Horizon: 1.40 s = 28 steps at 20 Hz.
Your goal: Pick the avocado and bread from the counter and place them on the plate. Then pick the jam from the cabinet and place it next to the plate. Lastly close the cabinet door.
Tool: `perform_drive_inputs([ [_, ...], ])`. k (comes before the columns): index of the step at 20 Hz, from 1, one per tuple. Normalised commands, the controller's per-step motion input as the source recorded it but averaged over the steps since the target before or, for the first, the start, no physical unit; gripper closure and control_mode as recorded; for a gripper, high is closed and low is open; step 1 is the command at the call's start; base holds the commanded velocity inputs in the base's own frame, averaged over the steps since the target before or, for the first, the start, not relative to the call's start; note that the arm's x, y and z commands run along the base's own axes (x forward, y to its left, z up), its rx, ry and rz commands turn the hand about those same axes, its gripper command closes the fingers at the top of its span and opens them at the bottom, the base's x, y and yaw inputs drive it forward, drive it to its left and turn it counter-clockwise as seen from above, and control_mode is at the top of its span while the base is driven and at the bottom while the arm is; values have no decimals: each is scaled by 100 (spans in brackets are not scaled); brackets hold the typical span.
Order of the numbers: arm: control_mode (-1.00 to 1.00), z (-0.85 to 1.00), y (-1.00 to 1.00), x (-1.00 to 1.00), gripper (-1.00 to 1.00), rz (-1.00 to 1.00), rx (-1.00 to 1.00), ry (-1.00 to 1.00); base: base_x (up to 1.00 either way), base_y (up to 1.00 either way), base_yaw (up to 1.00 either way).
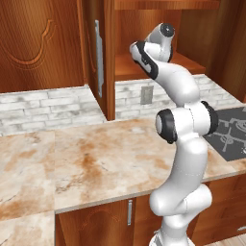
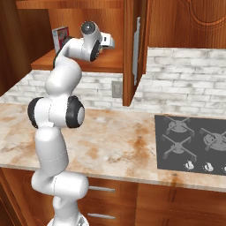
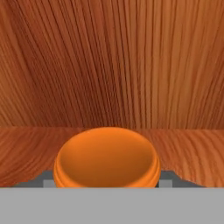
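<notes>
The jam [image 3: 106, 157] shows as a round orange lid close in front of the hand, on the cabinet's wooden shelf [image 3: 192, 148]. My gripper [image 3: 106, 181] is shut on it, with a grey fingertip [image 3: 43, 181] pressed against each side of the lid. From the right base, the arm reaches up into the open cabinet [image 2: 88, 64] and the gripper [image 2: 109, 42] sits just above the shelf. The cabinet door [image 1: 98, 57] stands open, its long silver handle facing me. The avocado, bread and plate are out of view.
A red and white box [image 2: 60, 37] stands on the shelf left of the hand. The marbled counter [image 1: 96, 163] runs below the cabinet. A dark stovetop [image 2: 194, 143] lies at its right. A wall socket [image 1: 146, 94] is set in the white brick backsplash.
</notes>
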Motion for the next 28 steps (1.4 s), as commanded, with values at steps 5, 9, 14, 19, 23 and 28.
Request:
perform_drive_inputs([
  [5, -100, -1, 0, -39, 100, 0, 0, -6, 0, 0, 0],
  [9, -100, 0, 0, -41, 100, 0, 0, -6, 0, 0, 0],
  [14, -100, 0, 0, -46, 100, 0, 0, -7, 0, 0, 0],
  [19, -100, 0, 0, -57, 100, 0, 0, -6, 0, 0, 0],
  [23, -100, 1, 0, -61, 100, 0, 2, -5, 0, 0, 0],
  [28, -100, 3, 0, -63, 100, 0, 2, -4, 0, 0, 0],
])
